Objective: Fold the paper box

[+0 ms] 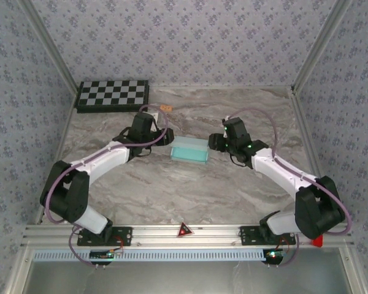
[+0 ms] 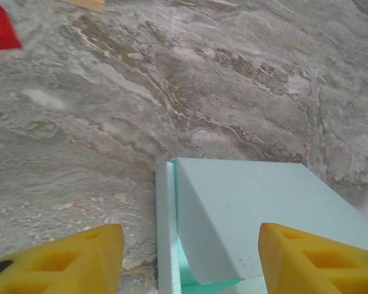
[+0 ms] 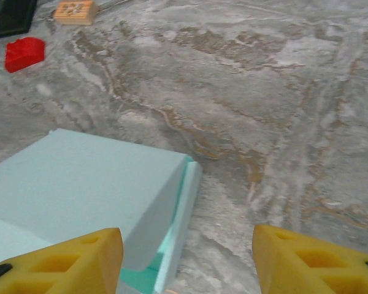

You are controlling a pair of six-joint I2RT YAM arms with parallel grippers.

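Note:
The paper box [image 1: 190, 149] is a pale aqua card box lying in the middle of the marble table, between my two arms. My left gripper [image 1: 167, 138] stands at its left end, my right gripper [image 1: 213, 142] at its right end. In the left wrist view the paper box [image 2: 257, 214] has its lid panel raised a little over a side flap, and my left gripper [image 2: 190, 260] is open with that end of the box between the yellow fingers [image 2: 67, 260]. In the right wrist view the paper box [image 3: 86, 184] lies left of centre, and my right gripper [image 3: 187, 260] is open around its edge.
A checkerboard [image 1: 113, 95] lies at the table's far left corner. A small orange tile [image 3: 75, 11] and a red block [image 3: 24, 52] sit near it. Patterned walls close the table on three sides. Bare marble [image 1: 190, 190] lies between the box and the arm bases.

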